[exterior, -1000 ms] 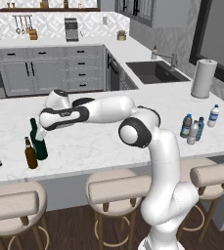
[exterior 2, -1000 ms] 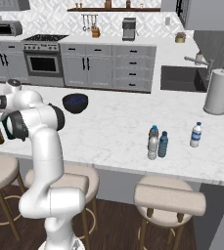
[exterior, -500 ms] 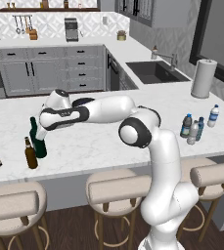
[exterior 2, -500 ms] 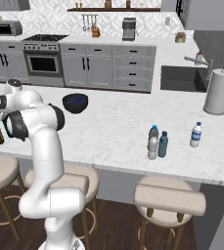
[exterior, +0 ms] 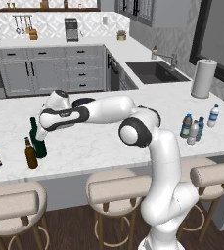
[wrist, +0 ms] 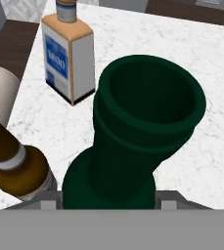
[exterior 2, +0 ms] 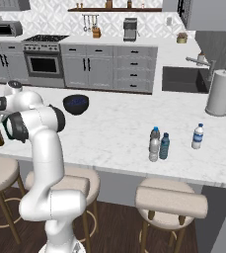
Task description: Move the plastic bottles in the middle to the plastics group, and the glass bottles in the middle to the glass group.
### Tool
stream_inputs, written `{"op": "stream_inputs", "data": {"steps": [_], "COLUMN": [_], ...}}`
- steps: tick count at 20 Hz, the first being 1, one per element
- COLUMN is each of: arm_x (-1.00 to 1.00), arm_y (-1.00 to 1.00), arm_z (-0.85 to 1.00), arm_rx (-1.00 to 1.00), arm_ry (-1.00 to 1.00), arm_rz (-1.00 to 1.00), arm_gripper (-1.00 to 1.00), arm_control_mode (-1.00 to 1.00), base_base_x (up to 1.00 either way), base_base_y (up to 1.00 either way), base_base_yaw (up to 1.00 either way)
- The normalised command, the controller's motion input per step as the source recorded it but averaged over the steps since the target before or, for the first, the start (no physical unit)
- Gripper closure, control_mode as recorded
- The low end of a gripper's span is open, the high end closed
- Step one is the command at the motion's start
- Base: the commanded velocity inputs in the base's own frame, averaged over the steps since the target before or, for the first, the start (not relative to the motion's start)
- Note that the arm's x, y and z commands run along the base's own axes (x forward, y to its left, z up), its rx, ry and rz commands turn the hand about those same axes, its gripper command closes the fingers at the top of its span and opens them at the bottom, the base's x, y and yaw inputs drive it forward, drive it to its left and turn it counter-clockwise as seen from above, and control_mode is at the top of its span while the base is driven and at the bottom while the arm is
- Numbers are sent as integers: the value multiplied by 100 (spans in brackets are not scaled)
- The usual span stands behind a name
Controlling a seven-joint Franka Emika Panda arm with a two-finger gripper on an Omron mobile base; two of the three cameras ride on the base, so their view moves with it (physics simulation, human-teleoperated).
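Green wine bottle (wrist: 143, 136) fills the hand view, its base cut off below; brown beer bottle (wrist: 15, 166) runs off the left edge; gripper fingertips just visible at the bottom edge.

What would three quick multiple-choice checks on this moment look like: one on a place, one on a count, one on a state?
1. Where does the green bottle stand?
A. In the sink
B. Right beside the brown bottle
C. Against the paper towel roll

2. How many small clear water bottles stand on the counter?
A. Four
B. One
C. Six

3. How is the green bottle standing?
A. Lying flat
B. Upside down
C. Upright on the counter

Answers: 1 B, the two dark bottles stand side by side at the counter's left end. 2 A, three clustered and one apart in the right base view. 3 C, its neck points up under the gripper.
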Motion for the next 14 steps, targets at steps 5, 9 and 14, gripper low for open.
{"op": "stream_inputs", "data": {"steps": [5,9,14], "arm_x": [0,0,0], "arm_y": [0,0,0], "arm_z": [0,0,0], "arm_rx": [0,0,0], "arm_ry": [0,0,0], "arm_rz": [0,0,0], "arm_gripper": [-100,-100,-100], "arm_control_mode": [-100,-100,-100], "base_base_x": [0,0,0], "base_base_y": [0,0,0], "base_base_yaw": [0,0,0]}}
